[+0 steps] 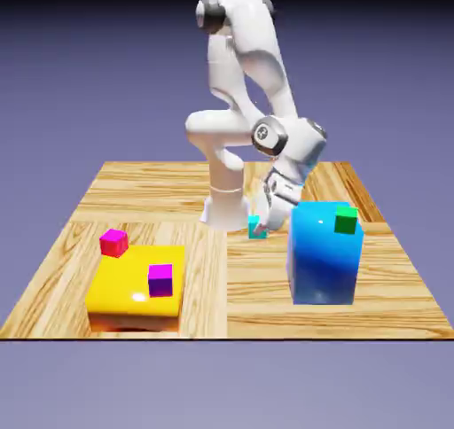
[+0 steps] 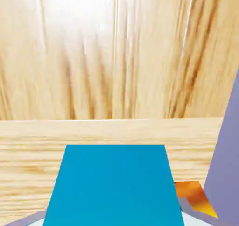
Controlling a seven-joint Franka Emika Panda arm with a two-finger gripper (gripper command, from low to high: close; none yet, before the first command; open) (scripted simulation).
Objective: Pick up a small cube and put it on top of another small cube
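Yellow block (image 1: 135, 285) sat nearest you; behind it your tool (image 1: 269, 207) had clamped the teal cube (image 1: 257, 228) just above the table (image 1: 266, 312) (beside the blue block (image 1: 324, 254)), so a hasty swing could clip that.

The table (image 1: 293, 276) is light wood with a plank grain pattern, panels running in different directions (the grain looks streaky and washed out close up in the hand view). The arm (image 1: 244, 55) is glossy white with dark grey joint caps. The small cube (image 1: 258, 228) is teal, and it fills the bottom of the hand view as a flat turquoise face. The big block (image 1: 319, 259) is bright blue, darker near the bottom, with a green cube (image 1: 346, 220) on top. The flat slab (image 1: 124, 290) is yellow with an orange edge, carrying a purple cube (image 1: 160, 279) and a pink-magenta cube (image 1: 113, 242). The backdrop is blue-violet.
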